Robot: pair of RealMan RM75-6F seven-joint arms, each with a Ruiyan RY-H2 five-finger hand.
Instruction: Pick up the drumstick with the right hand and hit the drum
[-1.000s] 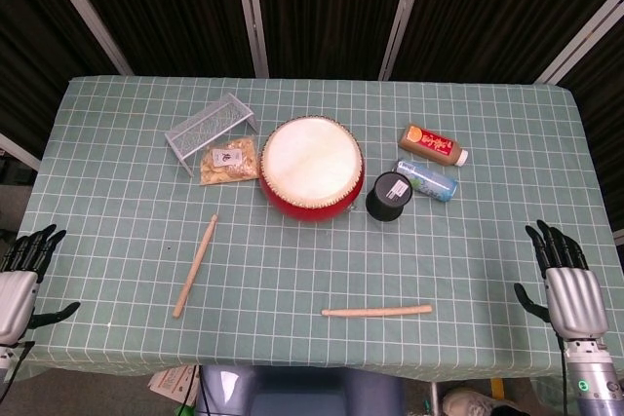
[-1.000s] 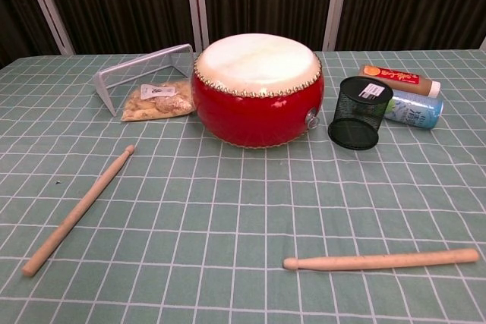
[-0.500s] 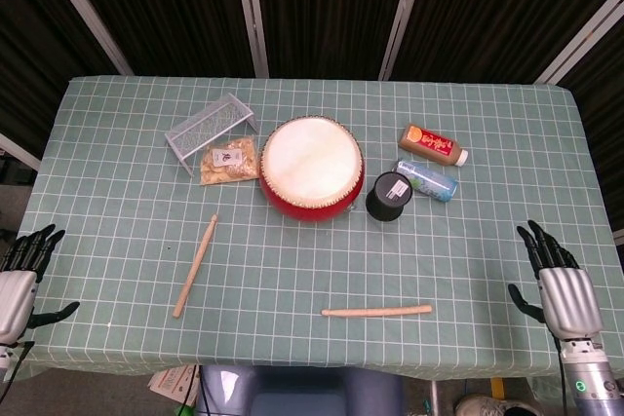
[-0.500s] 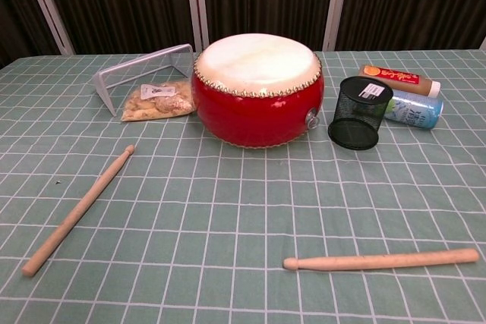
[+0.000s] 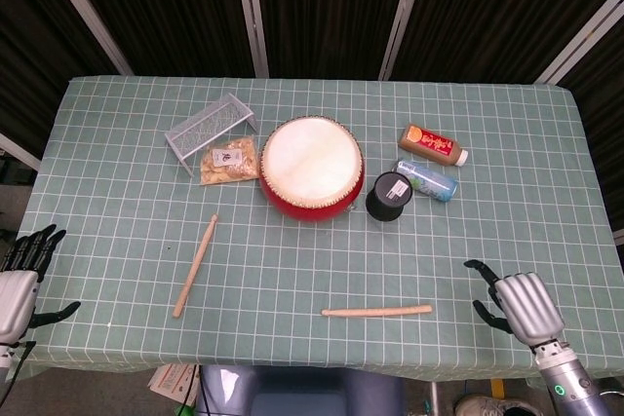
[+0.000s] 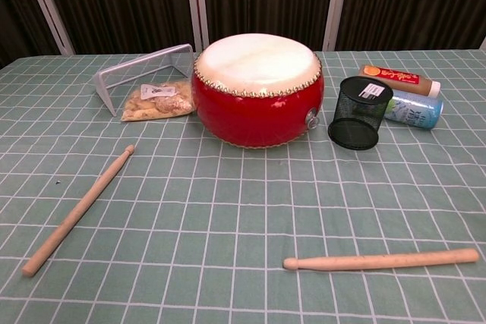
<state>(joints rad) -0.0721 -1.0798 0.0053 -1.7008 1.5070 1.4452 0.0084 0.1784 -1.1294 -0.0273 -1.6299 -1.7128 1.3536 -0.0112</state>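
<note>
Drumstick (image 5: 376,312) lies flat near the tabletop's (image 5: 487,143) front edge, well short of the drum (image 5: 311,169). Right hand (image 5: 522,305) hovers beside it, empty, fingers curled but apart — a low, round stick could roll off under a clumsy pinch.

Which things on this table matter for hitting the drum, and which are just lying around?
For the job: drum, near drumstick, right hand.

Lying about: second drumstick, wire rack, snack bag, mesh cup, two bottles.
</note>
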